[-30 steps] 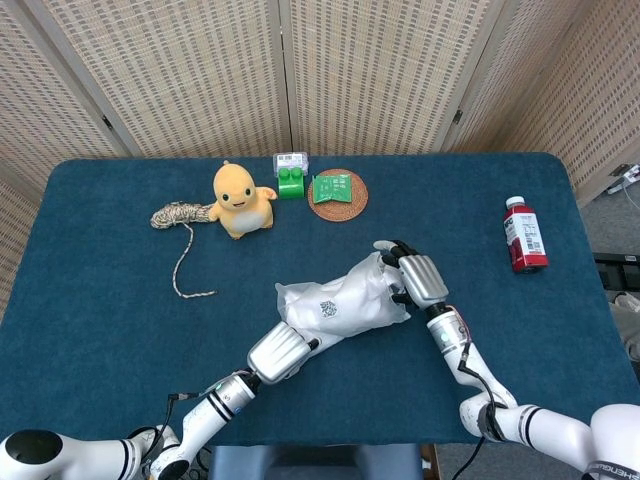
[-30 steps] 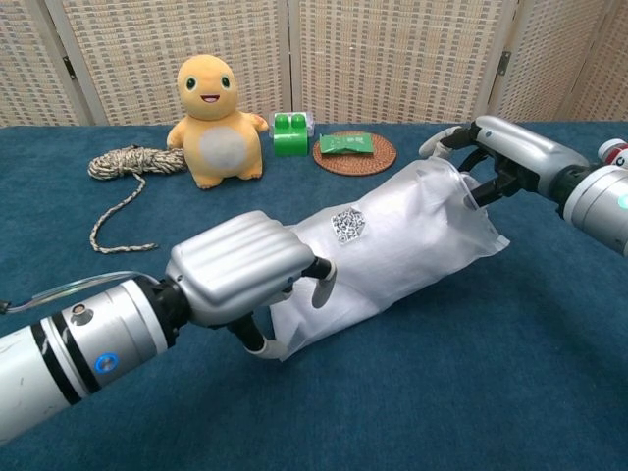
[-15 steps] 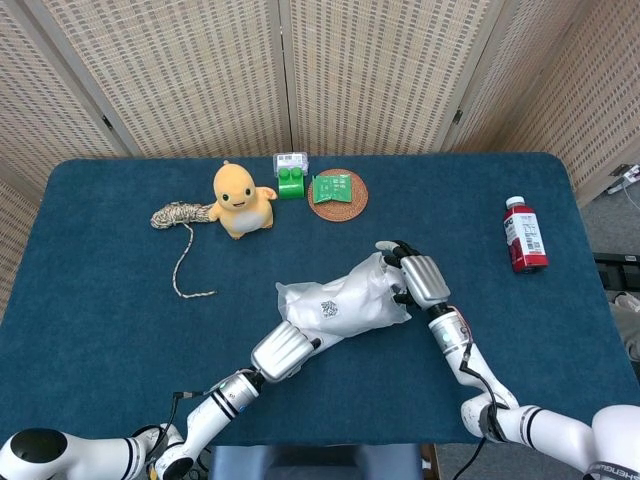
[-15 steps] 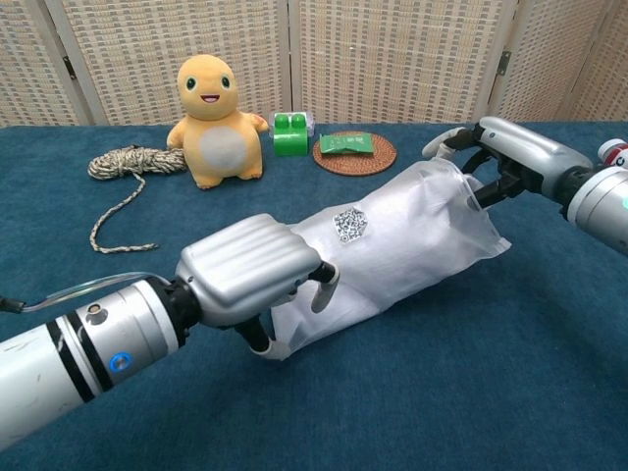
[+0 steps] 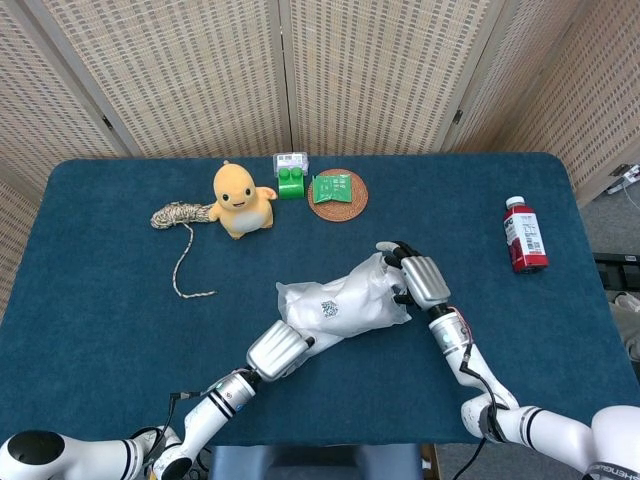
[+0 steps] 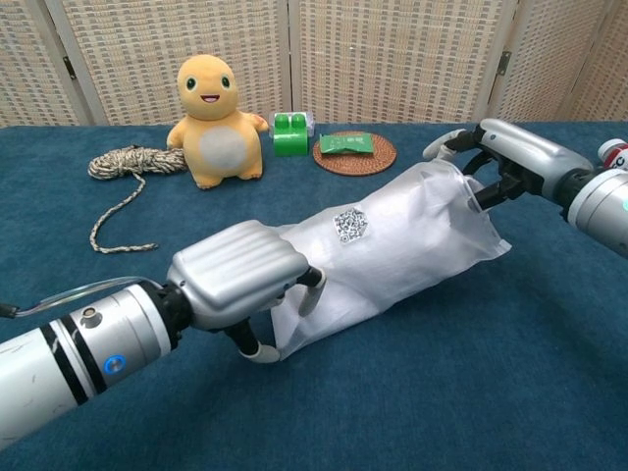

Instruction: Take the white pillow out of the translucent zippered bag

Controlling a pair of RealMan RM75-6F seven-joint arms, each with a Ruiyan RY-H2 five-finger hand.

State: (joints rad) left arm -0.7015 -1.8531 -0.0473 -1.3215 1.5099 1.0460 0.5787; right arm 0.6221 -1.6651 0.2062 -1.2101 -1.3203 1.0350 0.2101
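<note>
Both views are being lit evenly and brightly from above, with only soft, short shadows being cast on the table. Mild glare is being reflected off the left hand in the chest view. Focus is being kept sharp throughout; slight wide-angle bending is being shown at the head view's edges.

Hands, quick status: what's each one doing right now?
Left hand: grips the near end of the translucent zippered bag.
Right hand: holds the bag's far end, fingers at its edge.

The bag lies mid-surface. Behind it sits the toy, rope left of the toy. The bottle lies far right of the bag.
</note>
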